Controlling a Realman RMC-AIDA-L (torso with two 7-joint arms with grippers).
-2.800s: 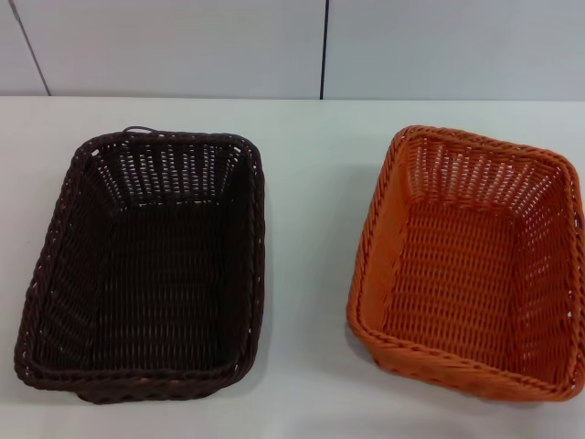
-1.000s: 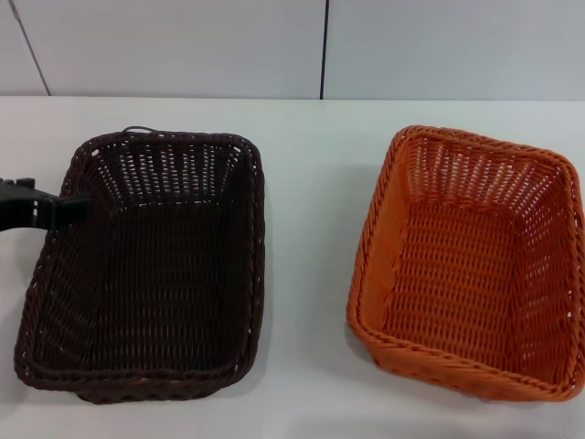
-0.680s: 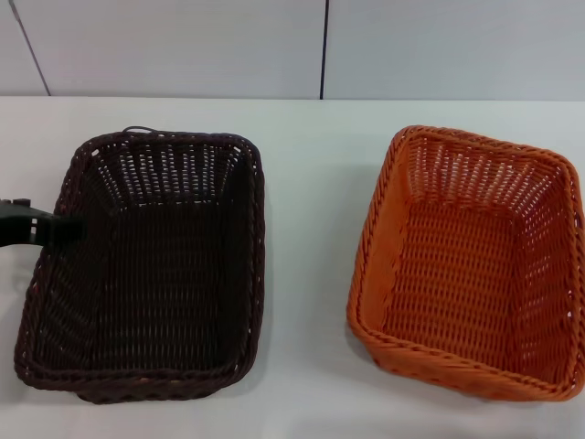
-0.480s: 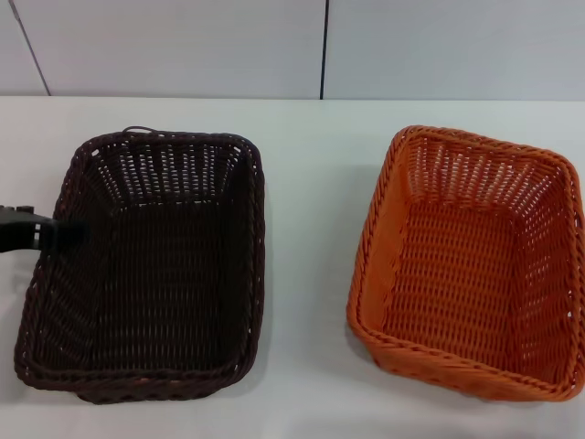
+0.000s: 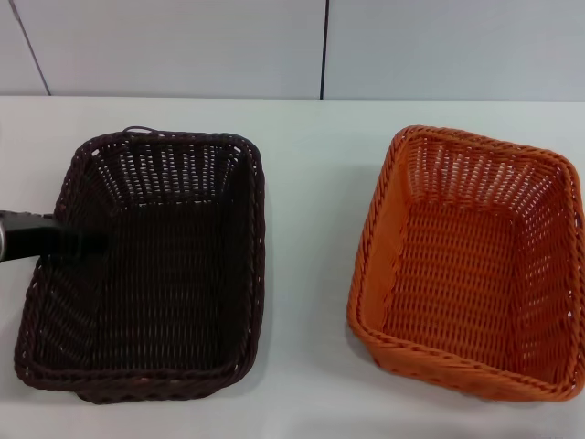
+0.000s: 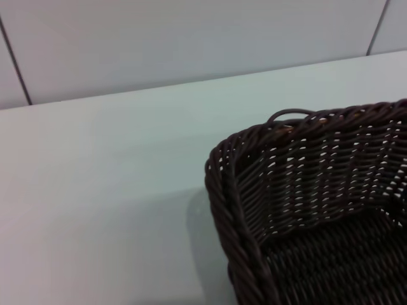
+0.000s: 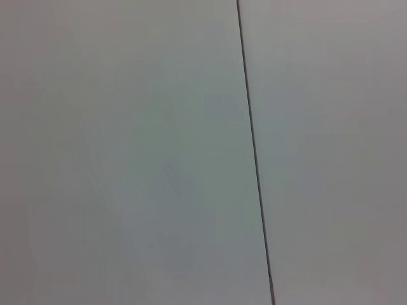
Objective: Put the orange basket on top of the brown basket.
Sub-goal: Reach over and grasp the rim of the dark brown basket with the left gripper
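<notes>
The brown basket [image 5: 146,274] sits on the left half of the white table [image 5: 311,165], open side up and with nothing in it. The orange basket [image 5: 466,265] stands apart from it on the right, also open side up, slightly turned. My left gripper [image 5: 78,242] reaches in from the left edge at the brown basket's left rim, its dark tip over the inside of that wall. The left wrist view shows the far left corner of the brown basket [image 6: 305,184] close up. My right gripper is out of view; its wrist view shows only wall panels.
A strip of bare table [image 5: 306,274] separates the two baskets. A pale panelled wall [image 5: 183,46] with a dark vertical seam [image 5: 323,46] rises behind the table's far edge. The orange basket's right side runs off the picture's right edge.
My left gripper came in from the left edge, dropped slightly and pushed farther right over the brown basket's left rim. Neither basket has moved.
</notes>
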